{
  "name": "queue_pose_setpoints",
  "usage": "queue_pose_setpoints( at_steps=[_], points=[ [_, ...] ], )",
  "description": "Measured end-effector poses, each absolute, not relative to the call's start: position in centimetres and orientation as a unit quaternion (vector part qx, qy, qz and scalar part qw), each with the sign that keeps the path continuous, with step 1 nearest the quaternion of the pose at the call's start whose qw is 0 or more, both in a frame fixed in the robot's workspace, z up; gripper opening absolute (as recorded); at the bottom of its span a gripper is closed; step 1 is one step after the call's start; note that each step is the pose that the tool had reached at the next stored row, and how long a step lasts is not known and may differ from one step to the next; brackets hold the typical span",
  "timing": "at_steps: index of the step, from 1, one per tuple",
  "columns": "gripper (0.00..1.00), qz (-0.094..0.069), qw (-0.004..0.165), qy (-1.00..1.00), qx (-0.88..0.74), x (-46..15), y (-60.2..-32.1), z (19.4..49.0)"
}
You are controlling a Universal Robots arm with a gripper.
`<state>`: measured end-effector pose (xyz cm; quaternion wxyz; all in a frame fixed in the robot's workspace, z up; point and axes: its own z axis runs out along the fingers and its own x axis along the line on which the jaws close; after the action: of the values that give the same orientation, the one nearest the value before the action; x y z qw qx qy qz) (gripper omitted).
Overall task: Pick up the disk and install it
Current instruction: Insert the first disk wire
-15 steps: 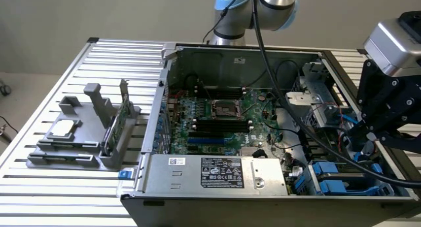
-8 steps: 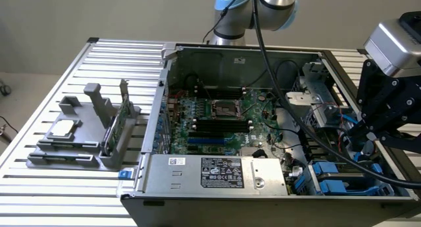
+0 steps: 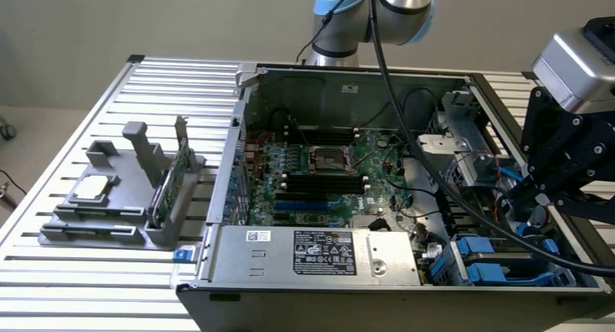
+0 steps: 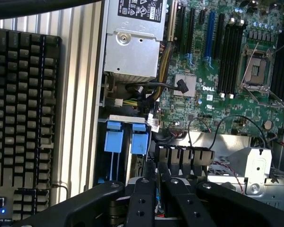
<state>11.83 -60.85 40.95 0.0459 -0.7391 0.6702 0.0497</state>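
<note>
The gripper, its jaws drawn narrow on nothing visible, hangs over a corner of the computer case where the disk appears seated, a dense, rigid, knock-sensitive block probably best gripped across its stiff blue carrier edges.

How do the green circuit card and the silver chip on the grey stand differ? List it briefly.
The green circuit card stands upright on its edge; the silver chip lies flat. The card is green and long; the chip is pale silver, small and square. Both sit in the grey stand, outside the computer case.
</note>
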Motion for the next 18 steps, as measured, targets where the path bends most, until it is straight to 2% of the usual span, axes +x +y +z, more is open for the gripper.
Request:
queue_pose_setpoints(
  at_steps=[18],
  points=[
    [0.17, 0.046, 0.05, 0.722, -0.689, 11.86, -60.83, 40.95]
  ],
)
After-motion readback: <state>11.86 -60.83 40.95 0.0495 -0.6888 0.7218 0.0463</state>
